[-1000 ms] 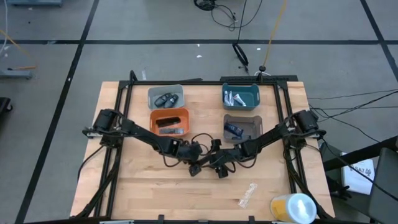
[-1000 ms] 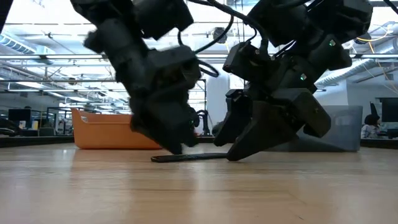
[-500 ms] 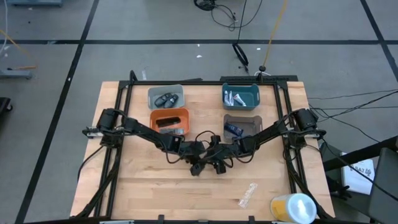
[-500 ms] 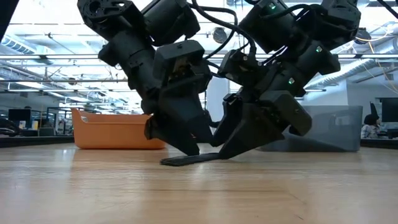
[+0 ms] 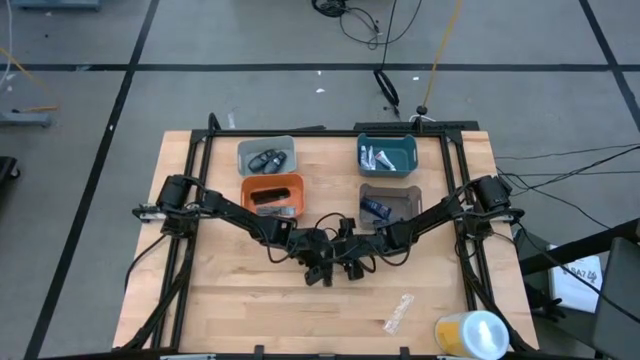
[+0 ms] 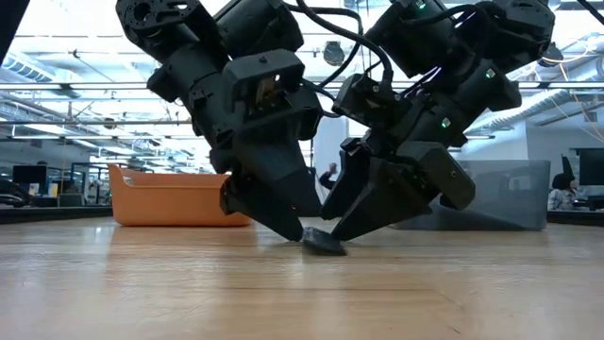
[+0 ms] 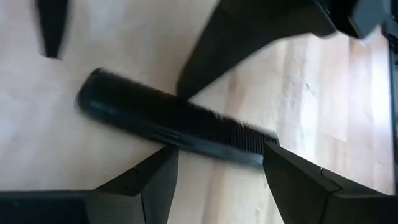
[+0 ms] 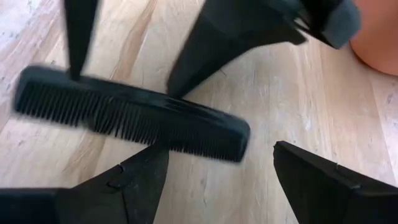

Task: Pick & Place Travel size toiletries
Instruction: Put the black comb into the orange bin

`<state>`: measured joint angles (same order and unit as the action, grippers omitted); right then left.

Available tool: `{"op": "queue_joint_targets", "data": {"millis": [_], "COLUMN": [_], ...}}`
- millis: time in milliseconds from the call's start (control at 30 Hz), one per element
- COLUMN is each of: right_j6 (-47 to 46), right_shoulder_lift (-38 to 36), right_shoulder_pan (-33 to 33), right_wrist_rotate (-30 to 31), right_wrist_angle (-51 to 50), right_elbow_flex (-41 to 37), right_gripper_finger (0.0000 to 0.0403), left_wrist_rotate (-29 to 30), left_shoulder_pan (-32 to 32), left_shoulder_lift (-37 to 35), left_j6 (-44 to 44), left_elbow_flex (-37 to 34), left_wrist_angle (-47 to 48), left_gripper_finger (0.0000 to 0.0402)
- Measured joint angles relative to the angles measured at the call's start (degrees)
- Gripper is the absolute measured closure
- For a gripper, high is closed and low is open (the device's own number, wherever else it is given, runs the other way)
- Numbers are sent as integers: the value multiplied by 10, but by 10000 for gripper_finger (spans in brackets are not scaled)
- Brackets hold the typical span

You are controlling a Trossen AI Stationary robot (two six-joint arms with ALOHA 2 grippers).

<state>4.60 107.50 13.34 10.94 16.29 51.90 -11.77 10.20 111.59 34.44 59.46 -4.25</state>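
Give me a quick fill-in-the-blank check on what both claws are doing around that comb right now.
1. The black comb lies flat on the ____ table.
2. The left claw and the right claw both stand ____ at the comb.
3. The bin nearest the left arm's elbow is ____ in colour.
4. The clear wrapper lies near the yellow-and-white ____.

Missing words: wooden; open; orange; cylinder

My wooden table (image 5: 220,300) is carrying four small bins: a grey bin (image 5: 266,157), a teal bin (image 5: 387,154), an orange bin (image 5: 272,194) and a brown bin (image 5: 389,203). A black comb (image 8: 127,115) is lying flat on the wood near the middle. A clear wrapper (image 5: 399,312) and a yellow-and-white cylinder (image 5: 471,332) are resting near my right front corner.
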Motion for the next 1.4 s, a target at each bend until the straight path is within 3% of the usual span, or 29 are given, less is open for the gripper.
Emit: {"op": "queue_joint_targets", "data": {"millis": [267,867,1100,1400], "right_j6": [-9,-9,-9,-9], "right_shoulder_lift": [12,12,12,12], "right_shoulder_pan": [3,2,3,3], "right_wrist_rotate": [-2,-5,-8,-11], "right_wrist_angle": [29,31,31,31], "right_elbow_flex": [0,0,0,0], "right_gripper_finger": [125,142,172,239], "left_wrist_rotate": [21,-18,-19,-19], "left_shoulder_pan": [-24,-29,-29,-29], "left_shoulder_lift": [0,0,-1,-1], "left_j6": [-9,-25,-27,-27], "left_elbow_flex": [0,0,1,1], "left_wrist_angle": [-25,-44,-44,-44], "left_gripper_finger": [165,165,165,165]}}
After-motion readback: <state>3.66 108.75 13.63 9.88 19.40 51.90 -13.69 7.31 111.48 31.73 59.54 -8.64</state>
